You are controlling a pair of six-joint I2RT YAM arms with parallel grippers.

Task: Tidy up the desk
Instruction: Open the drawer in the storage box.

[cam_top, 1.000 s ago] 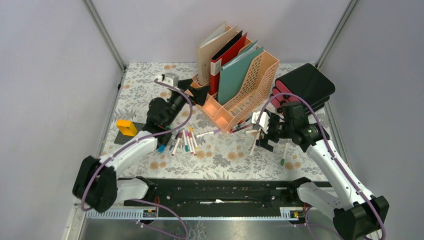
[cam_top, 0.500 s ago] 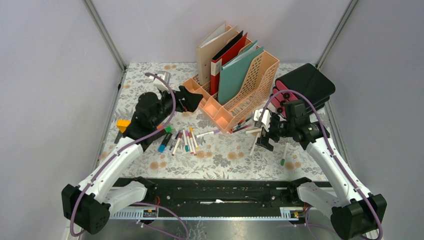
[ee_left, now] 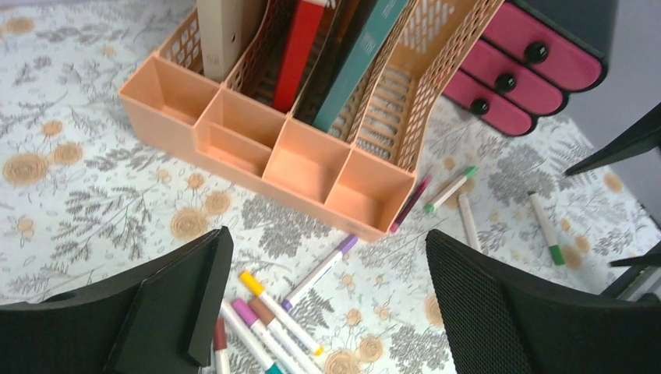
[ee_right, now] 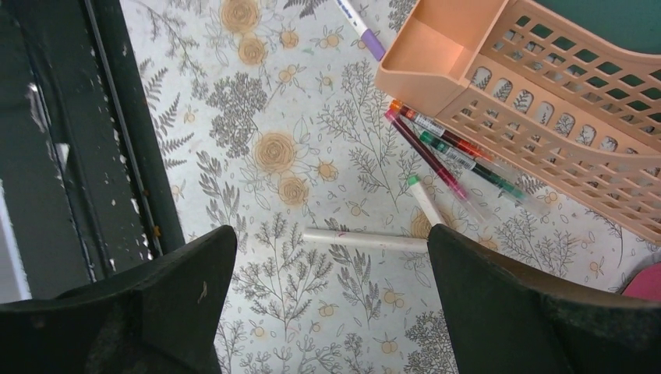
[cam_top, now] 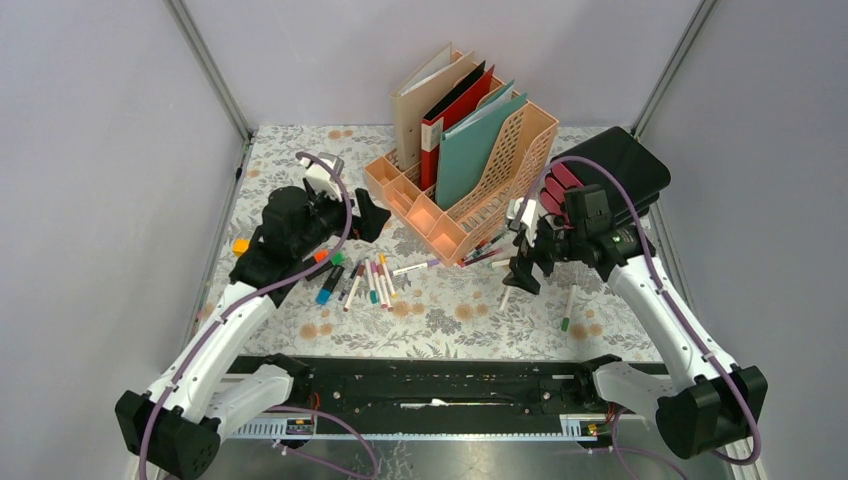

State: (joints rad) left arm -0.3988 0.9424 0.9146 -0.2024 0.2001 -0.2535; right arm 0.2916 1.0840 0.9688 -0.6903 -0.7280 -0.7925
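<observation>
Markers (cam_top: pixel 365 280) lie scattered on the desk (cam_top: pixel 450 315). It fills the floor of the grey-walled cell, running from the black rail (cam_top: pixel 430 385) at my arms' bases to the back wall. From overhead I see the peach file rack (cam_top: pixel 520 150) standing toward the back, a little right of centre. It holds a beige folder (cam_top: pixel 425 95), a red folder (cam_top: pixel 450 115) and a teal folder (cam_top: pixel 475 145) upright. A black drawer unit (cam_top: pixel 625 170) with pink drawer fronts sits just right of the rack.

My left gripper (ee_left: pixel 327 253) hangs above the cloth in front of the rack's small front compartments, jaws spread wide with nothing between them. Below it lie a purple-capped marker (ee_left: pixel 319 273) and a yellow-capped marker (ee_left: pixel 273 304).

My right gripper (ee_right: pixel 331 241) hovers by the rack's right front corner, also wide apart and gripping nothing. Down on the cloth, framed by its fingers, lies a white marker (ee_right: pixel 365 240), with a green-tipped marker (ee_right: pixel 425 201) angled just beyond it. A bundle of pens (ee_right: pixel 452 152) rests against the rack's lattice wall.

One green-capped marker (cam_top: pixel 567 312) lies apart toward the right side. A small orange object (cam_top: pixel 240 245) shows beside the left arm; I cannot tell what it is.
</observation>
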